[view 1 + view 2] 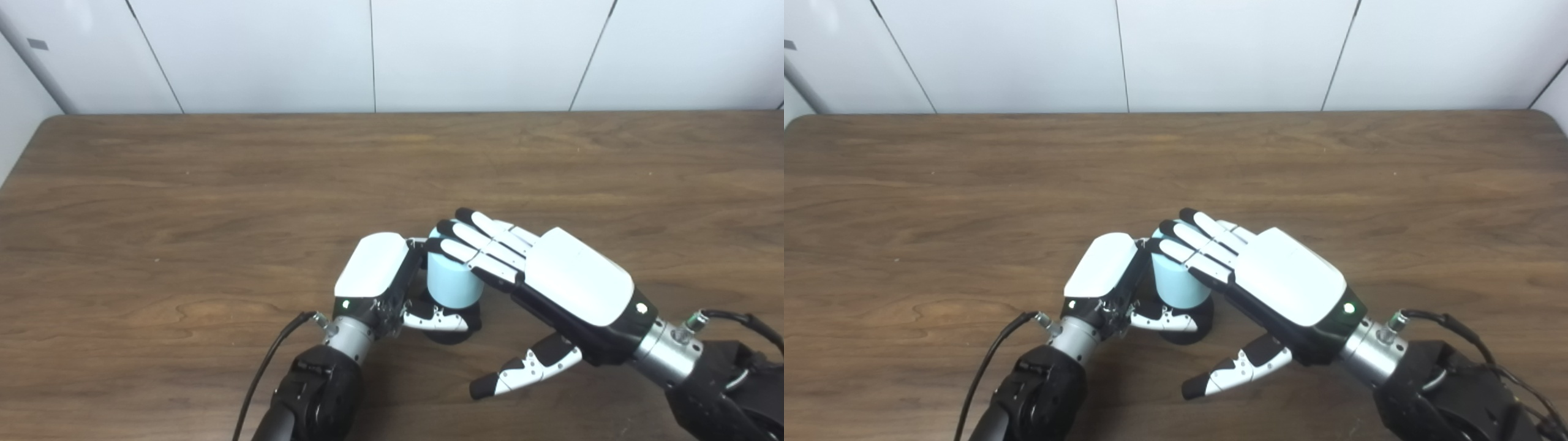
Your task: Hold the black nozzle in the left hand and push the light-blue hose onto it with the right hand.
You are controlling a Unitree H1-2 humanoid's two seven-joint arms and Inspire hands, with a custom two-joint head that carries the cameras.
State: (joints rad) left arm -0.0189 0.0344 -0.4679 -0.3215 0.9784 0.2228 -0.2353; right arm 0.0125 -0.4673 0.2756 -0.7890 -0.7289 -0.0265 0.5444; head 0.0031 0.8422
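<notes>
left hand (pixel 380 278) sits near the table's (pixel 184 202) front edge, palm side turned toward the parts, wrapped round the black nozzle (pixel 456 327) at its base. thumb crosses in front low down, other fingers hidden behind. so it's closed on the nozzle; only a dark rounded foot of it shows under the hose, resting on or just above the wood, can't tell which.

just right of that hand, touching it: the light-blue hose (pixel 450 278), a short pale cylinder standing upright w/ its lower end over the nozzle. how far it's seated can't be seen, the joint is covered by the thumb and the hose wall.

right hand (pixel 545 275) comes in from lower right, flat and spread, fingers (pixel 474 236) laid straight over the hose's top end, tips reaching the left hand's edge. thumb hangs free below, well clear of everything. it grips nothing, open, pressing w/ the finger pads at most.

looks like the push-on step, prob. late in it. to do it well: press straight down along the hose axis, not sideways, since flat fingers can tip the cylinder toward the left hand. left hand should hold the nozzle rigid and upright so the force goes into the fit. keep pads centred over the top rim; off-centre load may cock the hose and jam it.
</notes>
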